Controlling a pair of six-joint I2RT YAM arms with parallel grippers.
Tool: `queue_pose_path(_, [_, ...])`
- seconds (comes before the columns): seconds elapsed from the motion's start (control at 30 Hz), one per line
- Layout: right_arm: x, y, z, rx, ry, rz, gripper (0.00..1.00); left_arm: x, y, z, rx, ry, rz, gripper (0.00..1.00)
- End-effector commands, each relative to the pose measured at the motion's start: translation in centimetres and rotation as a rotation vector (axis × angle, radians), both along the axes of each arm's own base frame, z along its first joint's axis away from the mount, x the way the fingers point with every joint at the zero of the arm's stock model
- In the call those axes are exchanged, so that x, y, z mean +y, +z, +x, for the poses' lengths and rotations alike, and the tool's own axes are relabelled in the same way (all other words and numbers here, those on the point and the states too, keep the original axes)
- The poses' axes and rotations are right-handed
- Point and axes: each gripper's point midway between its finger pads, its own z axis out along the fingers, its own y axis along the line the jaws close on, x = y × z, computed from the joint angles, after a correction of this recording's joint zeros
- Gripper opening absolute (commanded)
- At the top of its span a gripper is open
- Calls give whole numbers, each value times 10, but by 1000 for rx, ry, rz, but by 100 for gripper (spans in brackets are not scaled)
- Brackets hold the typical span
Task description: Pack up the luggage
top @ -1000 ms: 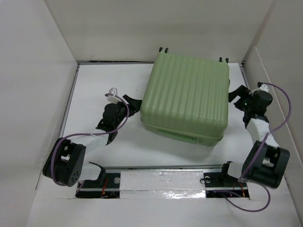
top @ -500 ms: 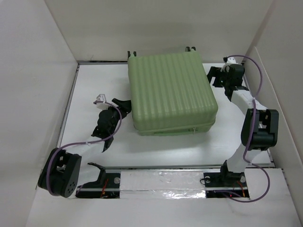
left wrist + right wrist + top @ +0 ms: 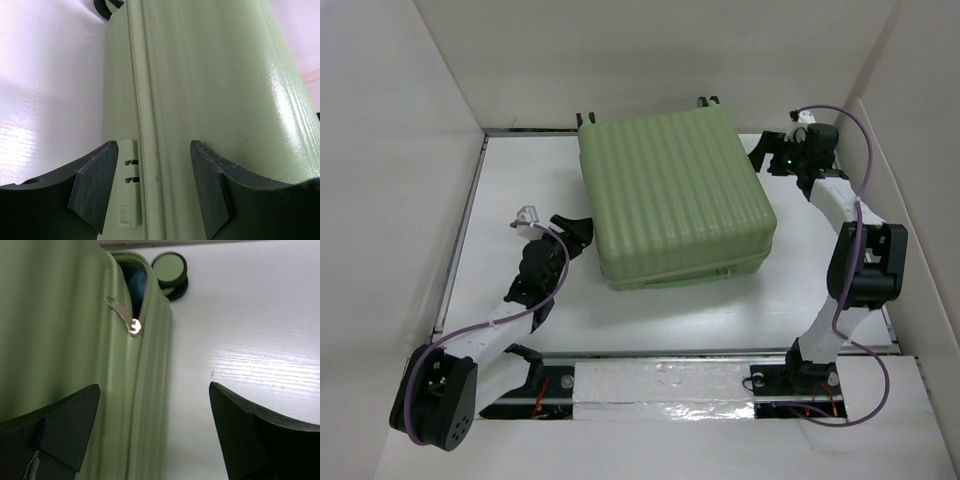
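While lying partly unzipped on the white tabletop (image 3: 520, 170), the light green ribbed hard-shell suitcase (image 3: 675, 195) hides most of its inside.
At its left seam the left hand (image 3: 576, 229) stands with jaws apart; at the far-right corner the right hand (image 3: 767, 155) gapes wide beside a silver zip pull (image 3: 122, 315).

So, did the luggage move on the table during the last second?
Yes. In the top view the luggage has slid left, away from the right wall, and it has turned slightly counterclockwise.

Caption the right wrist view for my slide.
Open right pincer faces green suitcase: corner unzipped, zipper pull and wheel visible.
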Motion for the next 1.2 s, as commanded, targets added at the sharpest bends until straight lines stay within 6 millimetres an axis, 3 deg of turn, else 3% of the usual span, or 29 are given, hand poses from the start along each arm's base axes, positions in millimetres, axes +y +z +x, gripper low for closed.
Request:
queue_pose_path(0.0, [51, 123, -43, -215, 224, 185, 97, -62, 52, -24, -143, -301, -98, 58])
queue_pose_path(0.03, [43, 132, -49, -248, 209, 180, 97, -62, 53, -24, -149, -301, -103, 58])
queue_pose_path(0.1, [29, 129, -65, -259, 162, 156, 95, -62, 52, -22, -148, -296, -102, 58])
queue_pose_path(0.13, [24, 158, -82, -349, 132, 122, 93, -62, 54, -21, -151, -292, -103, 58])
queue_pose_path(0.17, [28, 137, -96, -333, 127, 108, 83, -61, 52, -20, -152, -288, -91, 58])
queue_pose_path(0.2, [34, 138, -109, -354, 125, 100, 69, -59, 52, -18, -153, -276, -83, 58])
queue_pose_path(0.23, [33, 139, -119, -379, 93, 86, 50, -58, 51, -16, -150, -264, -73, 58])
queue_pose_path(0.27, [38, 161, -147, -469, 100, 71, 27, -56, 50, -15, -147, -256, -63, 58])
queue_pose_path(0.3, [53, 129, -164, -430, 122, 75, 15, -54, 49, -14, -149, -246, -54, 58])
queue_pose_path(0.33, [58, 124, -178, -438, 122, 76, 5, -52, 48, -13, -146, -231, -47, 57])
queue_pose_path(0.37, [62, 135, -203, -507, 119, 76, 0, -50, 49, -13, -150, -225, -44, 57])
queue_pose_path(0.4, [68, 127, -217, -515, 136, 75, 0, -49, 50, -13, -152, -219, -43, 56])
queue_pose_path(0.43, [83, 87, -235, -439, 179, 78, 0, -46, 49, -11, -147, -208, -37, 56])
queue_pose_path(0.47, [82, 77, -245, -428, 154, 79, 0, -46, 49, -12, -148, -210, -36, 55])
queue_pose_path(0.5, [84, 81, -264, -472, 170, 96, 0, -45, 49, -12, -150, -207, -35, 55])
queue_pose_path(0.53, [94, 45, -280, -387, 214, 95, 0, -42, 46, -10, -143, -195, -25, 55])
queue_pose_path(0.57, [90, 34, -286, -360, 174, 113, 0, -41, 45, -10, -142, -191, -24, 55])
queue_pose_path(0.6, [88, 39, -297, -395, 158, 143, 0, -37, 43, -9, -136, -179, -20, 55])
queue_pose_path(0.63, [85, 16, -304, -321, 140, 136, 1, -37, 42, -9, -132, -182, -19, 55])
queue_pose_path(0.67, [81, -1, -306, -276, 79, 158, 15, -34, 42, -8, -133, -174, -19, 55])
queue_pose_path(0.77, [71, -19, -307, -272, -4, 182, 31, -33, 45, -7, -138, -168, -13, 55])
queue_pose_path(0.93, [64, -25, -295, -252, -47, 106, 31, -24, 36, -7, -109, -130, 18, 55])
queue_pose_path(1.0, [66, -36, -289, -209, -46, 60, 31, -19, 32, -7, -99, -112, 28, 55])
queue_pose_path(1.17, [77, -33, -279, -195, -14, 60, 36, -7, 19, -14, -72, -80, 59, 55])
